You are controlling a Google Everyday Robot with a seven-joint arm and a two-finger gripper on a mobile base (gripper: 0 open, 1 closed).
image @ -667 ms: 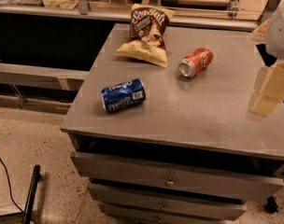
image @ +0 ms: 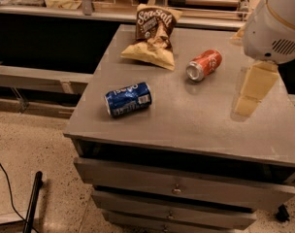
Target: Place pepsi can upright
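Note:
The pepsi can (image: 128, 99), dark blue with white lettering and a white label patch, lies on its side on the front left of the grey cabinet top (image: 186, 125). Its silver end faces the front left. My gripper (image: 246, 106) hangs from the white arm (image: 276, 25) above the right side of the top. It is well to the right of the pepsi can and holds nothing that I can see.
An orange-red can (image: 204, 65) lies on its side to the left of the gripper. A chip bag (image: 152, 33) lies at the back centre. Drawers (image: 176, 188) are below the top. A counter runs behind, and a black cable and pole lie on the floor at left.
The arm and gripper have moved left, further in over the right side of the top. The cans and the bag have not moved.

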